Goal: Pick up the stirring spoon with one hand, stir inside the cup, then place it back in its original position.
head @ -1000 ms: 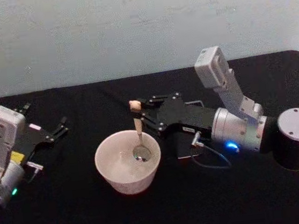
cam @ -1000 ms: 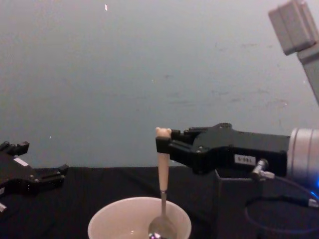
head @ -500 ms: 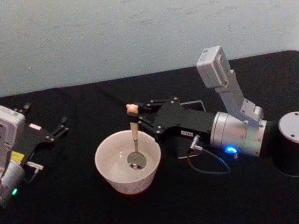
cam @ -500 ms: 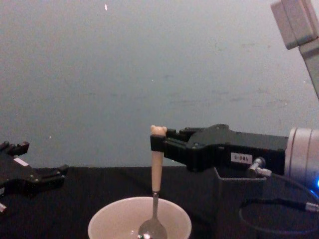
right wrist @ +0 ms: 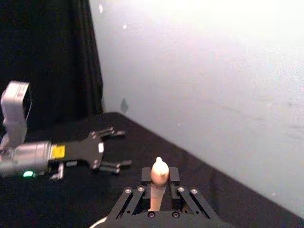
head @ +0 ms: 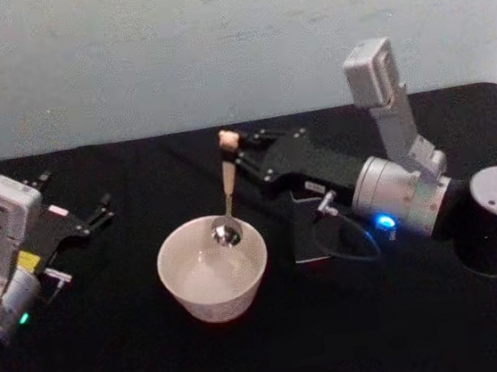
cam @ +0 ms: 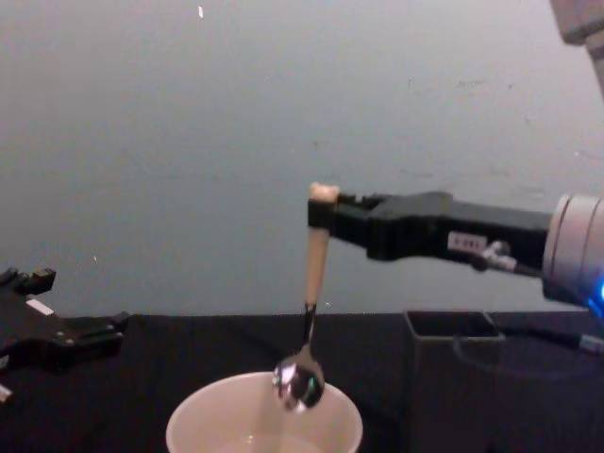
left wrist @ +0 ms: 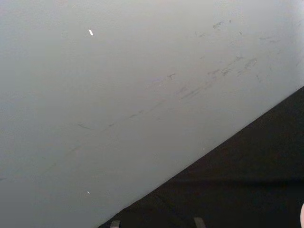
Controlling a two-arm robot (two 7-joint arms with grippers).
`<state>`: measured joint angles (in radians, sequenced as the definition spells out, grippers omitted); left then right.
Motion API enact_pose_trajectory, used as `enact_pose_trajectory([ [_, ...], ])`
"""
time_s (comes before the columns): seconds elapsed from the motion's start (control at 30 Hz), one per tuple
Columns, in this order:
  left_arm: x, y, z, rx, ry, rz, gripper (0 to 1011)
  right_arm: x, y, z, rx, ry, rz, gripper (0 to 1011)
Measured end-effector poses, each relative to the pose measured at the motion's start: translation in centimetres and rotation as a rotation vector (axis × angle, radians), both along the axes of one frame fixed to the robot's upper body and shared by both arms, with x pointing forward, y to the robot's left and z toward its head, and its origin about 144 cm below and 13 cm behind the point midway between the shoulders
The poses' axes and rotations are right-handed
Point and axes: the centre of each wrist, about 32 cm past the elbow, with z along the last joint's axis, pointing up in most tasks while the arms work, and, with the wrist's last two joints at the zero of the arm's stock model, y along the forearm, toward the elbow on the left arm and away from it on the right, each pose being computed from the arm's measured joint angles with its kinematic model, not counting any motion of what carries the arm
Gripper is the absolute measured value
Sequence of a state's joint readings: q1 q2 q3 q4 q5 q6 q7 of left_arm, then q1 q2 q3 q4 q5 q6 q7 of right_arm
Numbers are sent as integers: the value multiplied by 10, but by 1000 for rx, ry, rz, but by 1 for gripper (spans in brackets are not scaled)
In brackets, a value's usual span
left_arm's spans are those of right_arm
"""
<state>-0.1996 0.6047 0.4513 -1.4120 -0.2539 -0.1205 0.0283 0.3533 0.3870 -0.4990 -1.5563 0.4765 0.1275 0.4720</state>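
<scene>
My right gripper (head: 238, 154) is shut on the cream handle of the stirring spoon (head: 227, 184), just below its bear head. The spoon (cam: 314, 269) hangs nearly upright, and its shiny bowl sits at rim height over the far side of the cream cup (cam: 212, 429). From the head view the cup (head: 209, 300) stands at the table's middle. The dark square holder (head: 310, 233) stands just right of the cup, under the right arm, with its open top (cam: 451, 324) showing in the chest view. The right wrist view shows the handle's tip (right wrist: 159, 172) between the fingers. My left gripper (head: 101, 212) rests open at the far left.
A black cloth (head: 116, 363) covers the table, with a pale wall (head: 170, 51) behind it. A thin cable (head: 356, 250) loops from the right wrist beside the holder. The left arm (right wrist: 52, 154) is held above the table, well away from the cup.
My right gripper has risen, lifting the spoon's bowl from the bottom of the cup to rim height. The left arm has not moved.
</scene>
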Motion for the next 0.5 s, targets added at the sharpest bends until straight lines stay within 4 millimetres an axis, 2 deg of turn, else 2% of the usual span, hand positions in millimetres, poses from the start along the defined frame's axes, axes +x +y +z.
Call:
enact_pose_trajectory([
  [0.13, 0, 0, 0, 0, 0, 0, 1002, 2, -4, 6, 28, -5, -24, 218],
  [0.5, 0, 0, 0, 0, 0, 0, 1001, 5, -38, 34, 154, -21, -135, 218],
])
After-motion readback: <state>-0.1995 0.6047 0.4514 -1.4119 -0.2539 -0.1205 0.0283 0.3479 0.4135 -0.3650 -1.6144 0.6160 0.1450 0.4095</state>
